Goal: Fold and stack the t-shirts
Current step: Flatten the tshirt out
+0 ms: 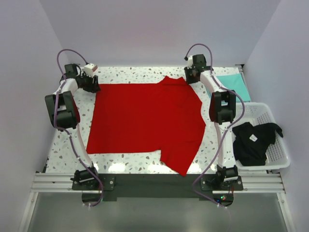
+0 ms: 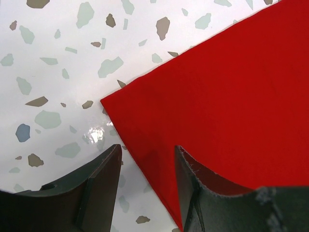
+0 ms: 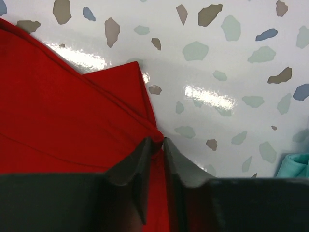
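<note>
- 3 t-shirts were in view: 1 red, 1 mint-teal, 1 black.
- The red t-shirt (image 1: 145, 121) lay spread flat across the middle of the speckled table (image 1: 120, 162). 1 sleeve pointed to the near edge and 1 to the far edge.
- The mint-teal t-shirt (image 1: 237, 84) sat at the far right corner of the table, apart from the red one. A bit of it also showed at the edge of the right wrist view.
- The black t-shirt (image 1: 253, 141) lay crumpled inside the 1 white lattice basket (image 1: 280, 145), which stood off the right side of the table.
- 2 arms reached to the far side of the table, 1 at each far end of the red cloth.
- The left gripper (image 1: 91, 86) was at the shirt's far left corner. Its 2 fingers (image 2: 96, 186) stood apart, 1 over bare table and 1 over red cloth, with the shirt's edge running between them.
- The right gripper (image 1: 192, 77) was at the far right end of the shirt, by the sleeve seam. Its 2 fingers (image 3: 133, 169) were nearly together, tips at the cloth's edge, with a thin strip of red in the gap.
- From that close view I could not tell whether the right jaws had pinched the cloth or only hung over it.
</note>
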`<state>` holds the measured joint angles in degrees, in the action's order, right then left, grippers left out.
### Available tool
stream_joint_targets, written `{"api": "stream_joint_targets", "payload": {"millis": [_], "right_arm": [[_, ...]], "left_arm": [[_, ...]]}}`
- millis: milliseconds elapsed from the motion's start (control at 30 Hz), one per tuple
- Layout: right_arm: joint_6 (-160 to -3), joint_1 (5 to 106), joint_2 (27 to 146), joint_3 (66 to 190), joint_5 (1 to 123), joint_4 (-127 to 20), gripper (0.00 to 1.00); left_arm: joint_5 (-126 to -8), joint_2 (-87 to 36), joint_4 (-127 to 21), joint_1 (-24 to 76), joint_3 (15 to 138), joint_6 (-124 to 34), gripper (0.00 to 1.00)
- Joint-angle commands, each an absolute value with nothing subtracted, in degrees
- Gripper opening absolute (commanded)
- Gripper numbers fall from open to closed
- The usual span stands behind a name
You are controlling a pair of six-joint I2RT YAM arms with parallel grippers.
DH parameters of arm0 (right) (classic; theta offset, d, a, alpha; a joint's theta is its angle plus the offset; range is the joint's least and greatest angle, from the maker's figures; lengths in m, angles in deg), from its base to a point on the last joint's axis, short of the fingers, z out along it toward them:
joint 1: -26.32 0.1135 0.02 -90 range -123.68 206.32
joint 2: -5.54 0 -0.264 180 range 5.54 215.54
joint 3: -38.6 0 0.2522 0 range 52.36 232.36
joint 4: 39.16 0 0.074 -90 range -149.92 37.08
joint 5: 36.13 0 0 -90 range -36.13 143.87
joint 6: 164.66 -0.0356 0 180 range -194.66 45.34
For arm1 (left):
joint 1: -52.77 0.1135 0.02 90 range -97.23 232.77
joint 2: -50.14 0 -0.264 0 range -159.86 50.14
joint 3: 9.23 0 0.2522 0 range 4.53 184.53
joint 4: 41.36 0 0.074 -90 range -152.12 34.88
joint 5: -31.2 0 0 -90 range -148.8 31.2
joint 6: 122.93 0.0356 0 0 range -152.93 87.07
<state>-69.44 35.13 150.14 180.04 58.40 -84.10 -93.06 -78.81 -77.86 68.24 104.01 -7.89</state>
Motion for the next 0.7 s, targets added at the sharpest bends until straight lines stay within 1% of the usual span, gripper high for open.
{"api": "stream_joint_targets", "payload": {"millis": [0, 33, 67, 100, 167, 267, 367, 567, 667], "right_arm": [[-71.58, 34.49, 149.77, 182.96, 60.11, -85.27, 0.22], [-71.67, 34.4, 149.68, 182.97, 60.46, -85.44, 0.14], [-71.67, 34.31, 149.51, 182.97, 60.89, -85.44, 0.02], [-71.49, 34.31, 149.25, 182.97, 61.07, -85.18, 0.0], [-71.49, 34.31, 148.02, 181.65, 61.77, -84.3, 0.0], [-71.58, 34.31, 144.6, 178.15, 63.88, -79.48, 0.0], [-71.05, 34.49, 143.09, 177.25, 65.9, -74.2, 0.0], [-70.0, 34.49, 147.39, 182.52, 66.26, -64.1, 0.0], [-70.44, 34.49, 149.85, 182.44, 66.08, -54.44, 0.0]], "left_arm": [[-94.48, -76.43, -75.86, 68.42, 103.76, -8.14, 0.53], [-94.4, -76.43, -75.86, 68.42, 103.76, -8.14, 0.53], [-94.4, -76.43, -75.95, 68.42, 103.67, -8.06, 0.53], [-94.48, -76.51, -75.86, 68.42, 103.76, -8.14, 0.53], [-94.48, -76.51, -75.86, 68.42, 103.67, -8.14, 0.53], [-94.66, -76.51, -75.77, 68.33, 103.67, -8.23, 0.53], [-94.57, -76.69, -75.77, 68.42, 103.67, -8.23, 0.53], [-95.1, -76.78, -75.42, 68.42, 103.67, -9.11, 0.53], [-95.19, -76.69, -75.42, 68.51, 103.06, -9.38, 0.53]]}}
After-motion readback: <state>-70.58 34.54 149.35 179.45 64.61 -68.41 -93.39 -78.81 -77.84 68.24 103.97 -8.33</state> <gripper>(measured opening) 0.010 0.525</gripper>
